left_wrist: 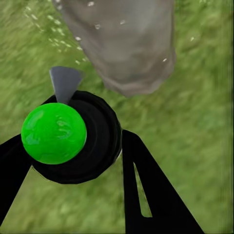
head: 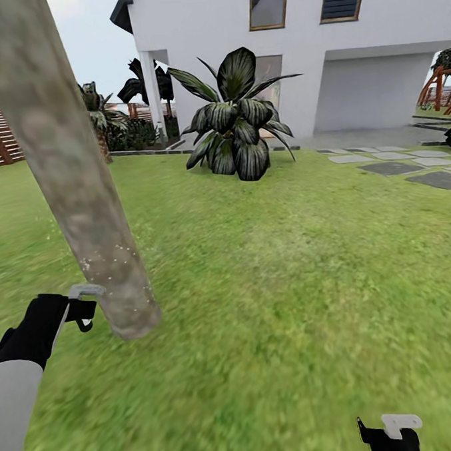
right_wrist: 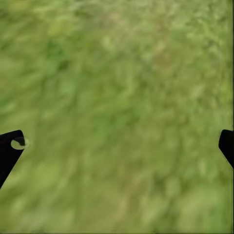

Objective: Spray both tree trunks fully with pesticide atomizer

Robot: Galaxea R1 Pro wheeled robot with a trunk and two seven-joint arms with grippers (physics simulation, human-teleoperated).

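Two grippers show in my head view. My left gripper sits low at the left, just beside the base of the tree trunk, which leans across the left part of that view and meets the lawn near the gripper. In the left wrist view, the left gripper is pinching the sprayer bottle: a round black body lies between the two black fingers, with a bright green ball on it and a grey wedge-shaped nozzle pointing at the trunk. Small whitish spray specks dot the bark and the grass beside the trunk base; in my head view the same specks sit on the lower part of the trunk.

My right gripper is at the bottom edge of my head view, well apart from the trunk. In the right wrist view its fingertips stand at opposite edges, spread wide, with nothing but blurred grass between them.

Farther off, a broad-leaved striped plant stands in front of a white house. Grey stepping stones lie at the right, and a brown slat fence stands at the far left.
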